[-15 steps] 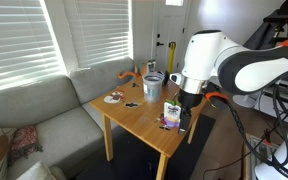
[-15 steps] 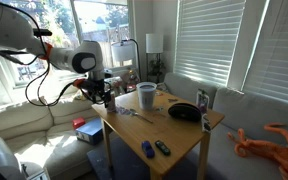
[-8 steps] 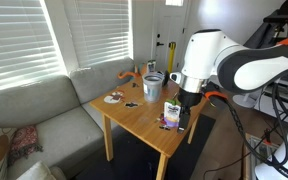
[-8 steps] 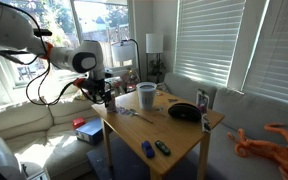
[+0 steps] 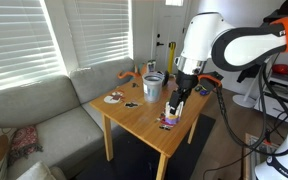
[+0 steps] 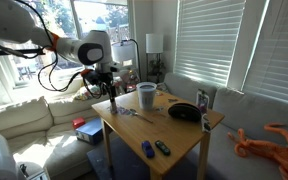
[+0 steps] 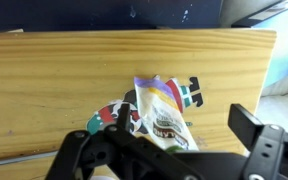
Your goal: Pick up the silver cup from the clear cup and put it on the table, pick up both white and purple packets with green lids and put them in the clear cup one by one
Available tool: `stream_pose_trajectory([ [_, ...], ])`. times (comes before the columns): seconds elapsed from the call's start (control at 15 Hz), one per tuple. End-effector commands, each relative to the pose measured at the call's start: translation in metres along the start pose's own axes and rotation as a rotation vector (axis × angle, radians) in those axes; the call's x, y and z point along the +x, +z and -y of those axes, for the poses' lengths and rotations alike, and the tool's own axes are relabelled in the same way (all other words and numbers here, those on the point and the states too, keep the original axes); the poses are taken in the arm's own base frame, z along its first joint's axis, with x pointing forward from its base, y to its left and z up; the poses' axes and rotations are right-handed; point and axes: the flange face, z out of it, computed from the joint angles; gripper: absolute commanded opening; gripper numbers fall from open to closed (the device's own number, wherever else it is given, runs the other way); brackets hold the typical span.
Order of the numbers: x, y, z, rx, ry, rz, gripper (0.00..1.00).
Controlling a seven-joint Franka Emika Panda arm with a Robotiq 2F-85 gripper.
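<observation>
The arm has lifted since the earlier frame, and its jaws now hang wide open and empty above the packets, which rest on the surface directly beneath them.

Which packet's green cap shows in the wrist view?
The right-hand packet: its cap juts toward the edge of the table. The left packet shows none clearly.

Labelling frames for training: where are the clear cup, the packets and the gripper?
clear cup [image 6: 146, 97]: exterior view, side wall.
packet [image 7: 164, 112]: wrist view, printed front.
gripper [image 5: 175, 105]: exterior view, between open fingertips.
</observation>
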Motion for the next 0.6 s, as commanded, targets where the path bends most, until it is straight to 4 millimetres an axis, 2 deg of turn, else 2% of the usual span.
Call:
stream_pose_trajectory([
  [0.0,0.002,-0.026,-0.005,0.039,0.132,0.013,1.0],
  [0.27,0.009,-0.044,-0.018,0.058,0.291,-0.029,1.0],
  [0.53,0.022,-0.058,-0.048,0.053,0.49,-0.105,1.0],
])
